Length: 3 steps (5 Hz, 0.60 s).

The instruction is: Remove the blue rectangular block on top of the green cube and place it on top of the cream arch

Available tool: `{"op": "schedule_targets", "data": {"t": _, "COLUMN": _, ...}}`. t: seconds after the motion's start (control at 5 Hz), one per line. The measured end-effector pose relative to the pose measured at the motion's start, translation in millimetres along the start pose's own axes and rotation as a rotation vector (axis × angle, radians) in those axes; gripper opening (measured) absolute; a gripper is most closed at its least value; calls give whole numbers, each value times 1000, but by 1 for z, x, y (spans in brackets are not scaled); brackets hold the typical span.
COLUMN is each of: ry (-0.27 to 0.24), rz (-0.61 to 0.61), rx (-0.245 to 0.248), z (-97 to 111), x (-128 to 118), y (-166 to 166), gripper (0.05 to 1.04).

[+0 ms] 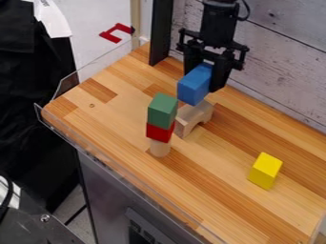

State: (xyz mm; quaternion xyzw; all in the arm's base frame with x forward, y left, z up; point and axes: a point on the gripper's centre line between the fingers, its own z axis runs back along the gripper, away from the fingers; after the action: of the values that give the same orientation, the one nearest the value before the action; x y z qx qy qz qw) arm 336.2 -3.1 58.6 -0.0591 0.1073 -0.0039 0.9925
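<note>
Black robot arm (216,24) with a thin black cable (246,10) curving beside it, and a black two-fingered claw (202,80) with knobbly side brackets (240,53).

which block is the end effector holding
The blue rectangular block, gripped by the end effector; the green cube, red block and yellow block are outside its grip.
</note>
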Motion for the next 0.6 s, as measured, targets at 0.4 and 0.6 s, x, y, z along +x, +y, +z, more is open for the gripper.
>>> {"op": "schedule_targets", "data": {"t": 0.4, "ry": 24, "rz": -10, "rx": -9, "z": -16, "x": 4, "y": 4, "gripper": 589}}
{"op": "schedule_targets", "data": {"t": 0.6, "ry": 33, "rz": -9, "rx": -18, "z": -23, "x": 5, "y": 6, "gripper": 589}}
